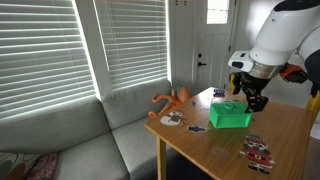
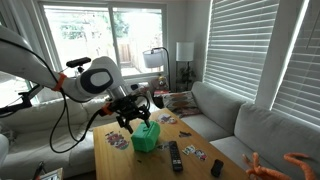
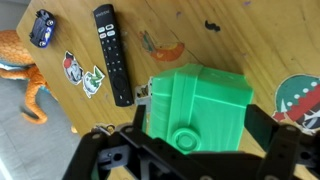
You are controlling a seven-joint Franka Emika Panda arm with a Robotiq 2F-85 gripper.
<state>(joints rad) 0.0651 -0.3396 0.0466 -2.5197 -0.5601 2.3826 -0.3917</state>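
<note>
Wrist view: fingers (image 3: pixel 272 145) spread astride green box (image 3: pixel 198 105); remote (image 3: pixel 113 55) just beside it.
Exterior view: box well inside worktop (image 1: pixel 195 142) edges; orange dinosaur (image 1: pixel 172 98) at corner.

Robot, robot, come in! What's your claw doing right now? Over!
Gripper open, jaws spread wide, just above green box. Box sits on wooden table. Black remote lies close beside it, not under the jaws. Over.
</note>
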